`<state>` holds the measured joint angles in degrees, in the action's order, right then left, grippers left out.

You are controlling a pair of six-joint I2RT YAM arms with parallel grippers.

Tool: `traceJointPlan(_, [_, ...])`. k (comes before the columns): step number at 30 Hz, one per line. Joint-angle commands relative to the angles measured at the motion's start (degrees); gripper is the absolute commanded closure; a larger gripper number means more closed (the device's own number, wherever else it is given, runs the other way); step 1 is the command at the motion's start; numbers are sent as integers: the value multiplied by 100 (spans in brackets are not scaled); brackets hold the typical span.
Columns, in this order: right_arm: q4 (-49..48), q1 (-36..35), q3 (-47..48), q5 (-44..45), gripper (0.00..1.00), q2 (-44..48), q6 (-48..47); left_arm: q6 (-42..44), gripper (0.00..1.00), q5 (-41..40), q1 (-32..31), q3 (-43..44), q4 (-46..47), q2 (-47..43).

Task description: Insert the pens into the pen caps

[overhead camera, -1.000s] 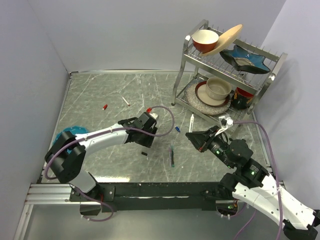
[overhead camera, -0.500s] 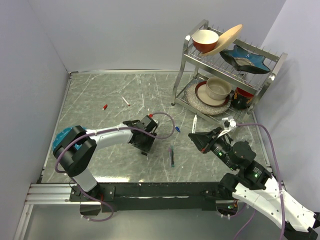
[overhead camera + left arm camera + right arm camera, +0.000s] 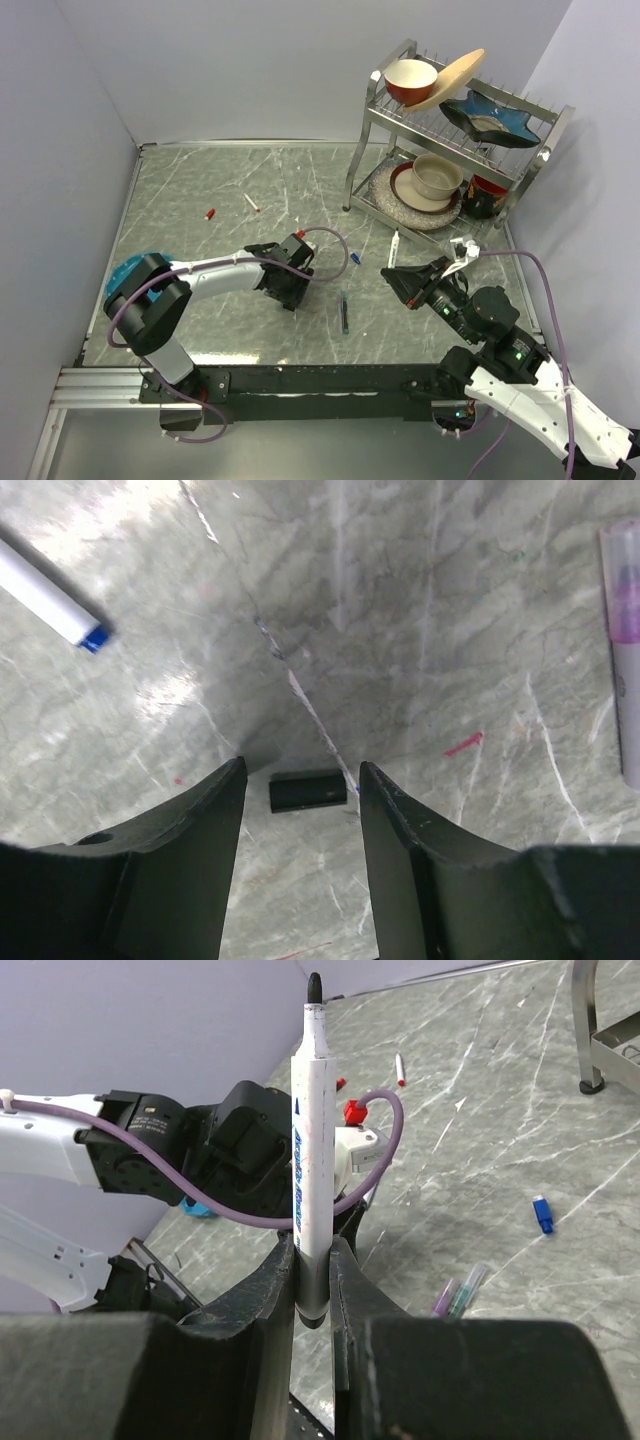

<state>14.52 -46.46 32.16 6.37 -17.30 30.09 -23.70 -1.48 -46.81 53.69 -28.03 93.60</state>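
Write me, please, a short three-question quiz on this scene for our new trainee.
1. True or false: the right gripper is shut on the white black-tipped marker pen.
2. What lies between the left gripper's open fingers? A) a red cap B) the short black plastic cap C) a blue cap
3. Fill in: the white-barrelled pen at the upper left of the left wrist view has a ____ tip.
Key: 1 true; 2 B; 3 blue.
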Motion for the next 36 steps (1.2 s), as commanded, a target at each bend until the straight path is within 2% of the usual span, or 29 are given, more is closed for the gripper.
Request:
traceJointPlan(1, [-20, 14, 299, -13, 100, 16, -47, -292, 47, 393, -285, -166, -317, 0])
traceJointPlan(13, [103, 14, 326, -31, 100, 227, 32, -433, 50, 201, -637, -61, -765, 211])
traceJointPlan(24, [112, 14, 326, -75, 100, 262, 120, -644, 58, 165, -821, -96, -739, 325])
traceJointPlan(32, [165, 23, 308, -57, 100, 315, 155, -723, 59, -642, -813, 334, -791, 870])
traceJointPlan(36, [209, 14, 343, -57, 100, 350, 147, -776, 63, -740, -821, 510, -827, 1159])
